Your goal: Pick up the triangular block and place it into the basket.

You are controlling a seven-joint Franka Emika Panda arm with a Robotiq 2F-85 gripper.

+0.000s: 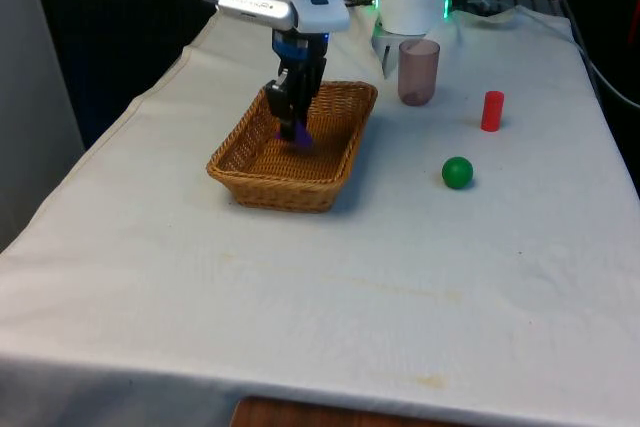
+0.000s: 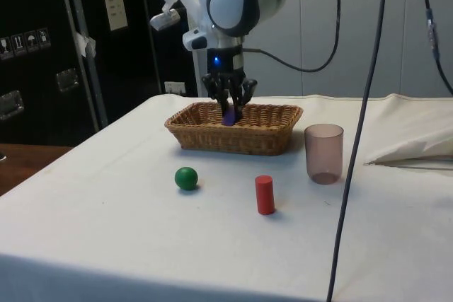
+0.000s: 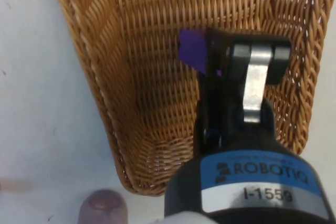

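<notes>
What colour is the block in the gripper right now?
Purple; the block held by the gripper shows best in the wrist view.

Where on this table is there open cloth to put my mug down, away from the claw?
Bare cloth runs along the near edge of the table, in front of the basket and the green ball. It is crowded at the far end: claw with the purple block in the basket, cup, red cylinder.
</notes>
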